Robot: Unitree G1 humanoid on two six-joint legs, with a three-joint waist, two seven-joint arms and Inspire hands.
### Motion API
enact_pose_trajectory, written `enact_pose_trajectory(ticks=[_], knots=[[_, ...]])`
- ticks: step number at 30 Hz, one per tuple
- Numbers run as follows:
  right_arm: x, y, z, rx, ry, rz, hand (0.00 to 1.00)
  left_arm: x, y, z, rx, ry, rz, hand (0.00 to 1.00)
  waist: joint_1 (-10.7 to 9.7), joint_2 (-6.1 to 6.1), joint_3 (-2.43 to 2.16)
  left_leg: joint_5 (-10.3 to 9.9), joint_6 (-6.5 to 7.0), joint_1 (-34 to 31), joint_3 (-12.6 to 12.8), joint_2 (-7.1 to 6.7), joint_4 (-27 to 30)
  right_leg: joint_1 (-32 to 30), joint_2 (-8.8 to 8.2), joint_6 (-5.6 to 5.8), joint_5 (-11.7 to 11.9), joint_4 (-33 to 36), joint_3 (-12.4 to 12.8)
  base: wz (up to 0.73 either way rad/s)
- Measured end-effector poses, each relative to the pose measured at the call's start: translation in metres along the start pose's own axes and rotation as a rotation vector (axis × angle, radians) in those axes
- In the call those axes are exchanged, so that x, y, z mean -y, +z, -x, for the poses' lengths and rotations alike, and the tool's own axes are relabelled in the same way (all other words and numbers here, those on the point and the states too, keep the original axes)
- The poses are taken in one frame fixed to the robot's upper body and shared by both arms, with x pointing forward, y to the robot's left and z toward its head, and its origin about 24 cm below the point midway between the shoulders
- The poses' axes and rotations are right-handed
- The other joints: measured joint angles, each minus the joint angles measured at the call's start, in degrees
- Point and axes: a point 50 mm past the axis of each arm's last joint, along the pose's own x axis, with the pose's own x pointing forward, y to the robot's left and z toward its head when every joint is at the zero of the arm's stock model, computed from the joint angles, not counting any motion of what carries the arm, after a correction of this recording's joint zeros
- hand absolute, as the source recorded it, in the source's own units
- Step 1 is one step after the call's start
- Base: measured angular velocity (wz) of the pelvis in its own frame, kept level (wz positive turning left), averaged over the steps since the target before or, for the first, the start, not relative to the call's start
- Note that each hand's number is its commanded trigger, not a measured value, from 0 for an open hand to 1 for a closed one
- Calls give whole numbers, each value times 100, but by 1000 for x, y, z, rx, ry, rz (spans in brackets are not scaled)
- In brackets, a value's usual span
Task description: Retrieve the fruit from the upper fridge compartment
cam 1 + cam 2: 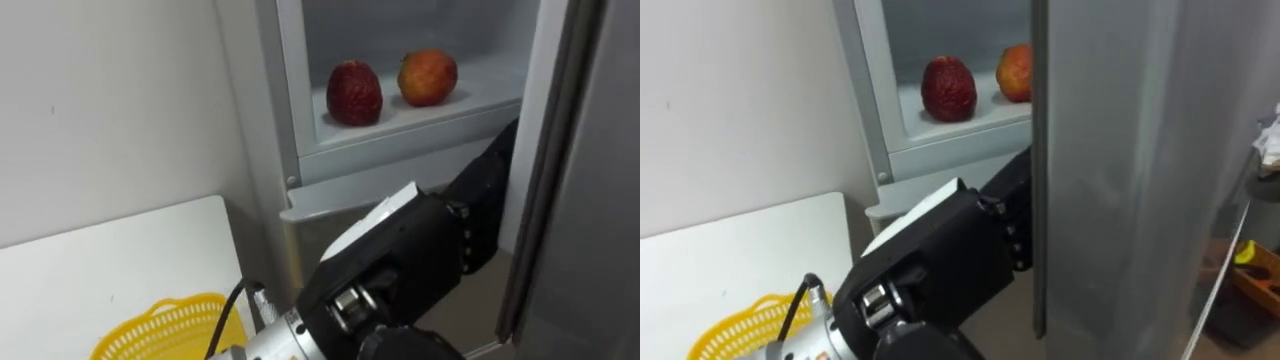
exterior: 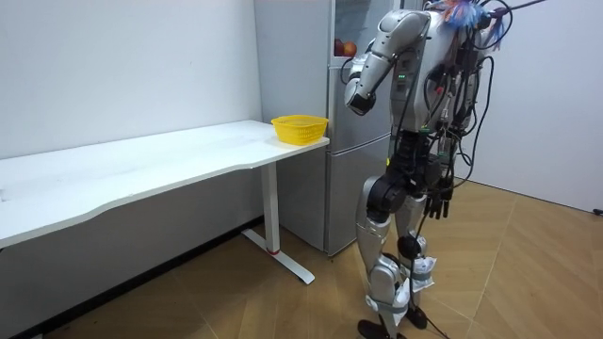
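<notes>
So the robot's parked right in front of the fridge point(image 2: 350, 169), next to the end of the white worktop point(image 1: 120, 260), with its left arm up toward the open upper compartment. The stuff to grab hasn't been picked up: a dark red fruit point(image 1: 355, 93) and a red-orange fruit point(image 1: 428, 77) sit side by side on the fridge shelf point(image 1: 480, 98), near each other but not touching as far as I can see. The left robot hand point(image 1: 440, 240) is below that shelf, about level with the ledge between the upper and lower compartments, and it's reaching over to the edge of the open fridge door point(image 1: 585, 150). In the right eye view its far end goes behind the door edge, so honestly I can't tell if it's open or closed. It's well clear of both fruits. The right robot hand point(image 2: 438, 201) hangs down by the thigh, loose and holding nothing. A yellow basket point(image 1: 170, 328) sits at the fridge end of the worktop.
</notes>
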Motion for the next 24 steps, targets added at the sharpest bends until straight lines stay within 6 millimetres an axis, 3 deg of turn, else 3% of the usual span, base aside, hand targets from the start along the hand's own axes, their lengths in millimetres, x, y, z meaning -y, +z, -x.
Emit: enact_pose_trajectory(ticks=[11,18,24], knots=[[1,0,0,1,2,-28,0,4,1,-6,2,-43,-4,0,-23,5,-11,0,0,20,58,2,13,16,-1,-3,4,-3,38,-1],[2,1,0,10,-2,-92,0,4,-7,-7,-29,-41,15,0,-247,7,-17,0,0,10,80,0,15,5,2,2,8,-23,74,-1],[3,-1,0,12,1,-133,0,8,-9,-10,-30,-61,23,0,-422,88,-71,-1,0,27,140,-1,16,0,9,12,15,-19,155,-5]])
